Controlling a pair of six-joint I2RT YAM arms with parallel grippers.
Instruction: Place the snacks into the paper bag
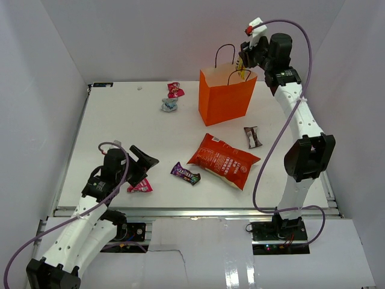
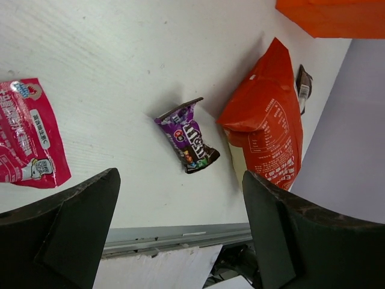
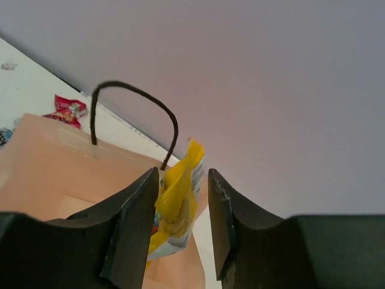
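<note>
Up at 1 o'clock over the bag [image 1: 225,99], our right gripper [image 3: 183,180] dangles a yellow snack [image 3: 175,208] for the drop, jaws narrow, grip unclear, while our left gripper [image 2: 180,180] gapes wide at 8 o'clock, seemingly eyeing the purple candy [image 2: 189,138].

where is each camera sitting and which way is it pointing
Top: above and behind, looking down on the table; left arm and right arm show.
Left wrist: low, facing the purple candy and chip bag; open left hand frames the view.
Right wrist: high over the paper bag, facing the back wall; right hand shows, yellow packet between its fingers.
Shared: top and left wrist both see the chip bag.
</note>
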